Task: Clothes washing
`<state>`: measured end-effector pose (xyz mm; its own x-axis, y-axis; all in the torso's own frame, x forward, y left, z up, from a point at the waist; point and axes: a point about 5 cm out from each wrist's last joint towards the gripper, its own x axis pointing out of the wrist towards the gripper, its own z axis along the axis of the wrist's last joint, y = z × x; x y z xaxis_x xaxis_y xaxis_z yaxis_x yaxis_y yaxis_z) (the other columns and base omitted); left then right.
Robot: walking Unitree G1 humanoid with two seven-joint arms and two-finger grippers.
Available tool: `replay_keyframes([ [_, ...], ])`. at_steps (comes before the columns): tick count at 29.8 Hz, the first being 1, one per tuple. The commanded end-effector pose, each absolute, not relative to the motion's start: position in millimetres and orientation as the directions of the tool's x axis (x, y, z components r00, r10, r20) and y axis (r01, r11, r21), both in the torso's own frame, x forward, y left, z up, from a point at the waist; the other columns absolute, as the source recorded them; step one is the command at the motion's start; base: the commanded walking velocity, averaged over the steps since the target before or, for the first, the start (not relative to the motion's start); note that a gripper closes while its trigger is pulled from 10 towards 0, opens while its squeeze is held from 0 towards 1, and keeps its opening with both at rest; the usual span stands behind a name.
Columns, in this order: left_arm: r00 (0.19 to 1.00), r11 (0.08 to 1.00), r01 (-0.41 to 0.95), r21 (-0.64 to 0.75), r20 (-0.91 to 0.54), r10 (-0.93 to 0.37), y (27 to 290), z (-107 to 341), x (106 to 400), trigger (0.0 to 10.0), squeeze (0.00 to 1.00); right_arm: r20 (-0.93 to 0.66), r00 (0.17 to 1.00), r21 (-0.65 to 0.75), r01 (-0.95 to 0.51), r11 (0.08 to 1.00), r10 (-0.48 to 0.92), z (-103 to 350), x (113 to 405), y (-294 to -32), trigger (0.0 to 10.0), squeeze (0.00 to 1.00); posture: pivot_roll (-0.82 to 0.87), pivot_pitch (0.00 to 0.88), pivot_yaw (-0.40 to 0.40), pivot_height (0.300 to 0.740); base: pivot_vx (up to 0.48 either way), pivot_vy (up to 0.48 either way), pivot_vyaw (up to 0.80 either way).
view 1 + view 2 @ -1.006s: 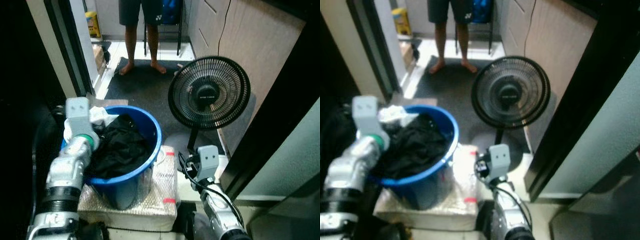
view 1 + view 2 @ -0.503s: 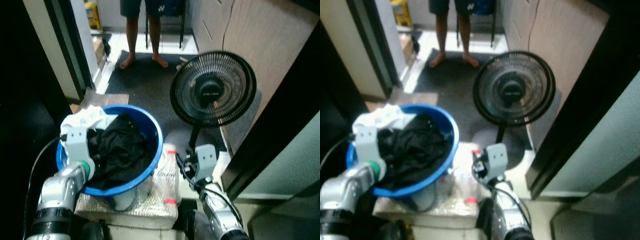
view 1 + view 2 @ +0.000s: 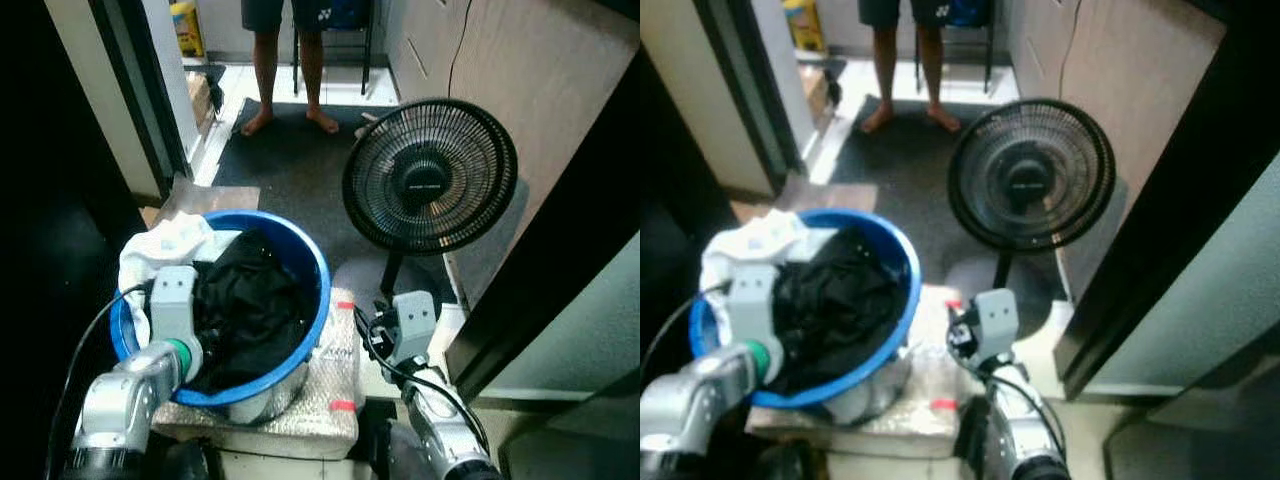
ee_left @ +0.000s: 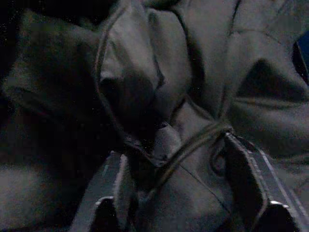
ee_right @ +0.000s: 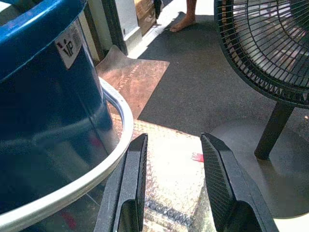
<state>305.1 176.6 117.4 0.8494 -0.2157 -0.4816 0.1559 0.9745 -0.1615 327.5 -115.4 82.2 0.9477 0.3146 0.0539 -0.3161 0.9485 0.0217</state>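
Observation:
A blue bucket stands on a silver-wrapped box, its handle hanging down around its side. It holds a heap of black clothes, with a white cloth at its left edge. My left arm reaches into the bucket from the near left. In the left wrist view my left gripper is open, its fingers spread wide and pressed into folds of the black clothes. My right gripper hangs open and holds nothing, low beside the bucket's wall.
A black standing fan stands on the dark mat right of the bucket, close to my right arm. A person's bare feet are at the far end of the mat. A dark door frame is at the right and a dark doorway at the left.
My left arm has come down from above the bucket's left rim and pushed its gripper into the black clothes. The camera has tilted a little. My right arm has held still.

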Motion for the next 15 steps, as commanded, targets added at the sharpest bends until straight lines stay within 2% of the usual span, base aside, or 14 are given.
replay_keyframes([
  [1,0.775,0.965,0.172,-0.197,-0.578,-0.256,168,91,292,0.0,0.00,0.035,0.952,0.036,-0.305,0.952,0.304,77,324,-118,10.0,0.00,0.07,0.160,-0.007,0.511,0.000,0.000,0.00],
  [15,0.810,0.945,0.250,-0.210,-0.490,-0.323,154,103,285,0.0,0.00,0.036,0.959,0.039,-0.284,0.958,0.282,78,325,-122,10.0,0.00,0.06,0.155,-0.005,0.511,0.000,0.000,0.00],
])
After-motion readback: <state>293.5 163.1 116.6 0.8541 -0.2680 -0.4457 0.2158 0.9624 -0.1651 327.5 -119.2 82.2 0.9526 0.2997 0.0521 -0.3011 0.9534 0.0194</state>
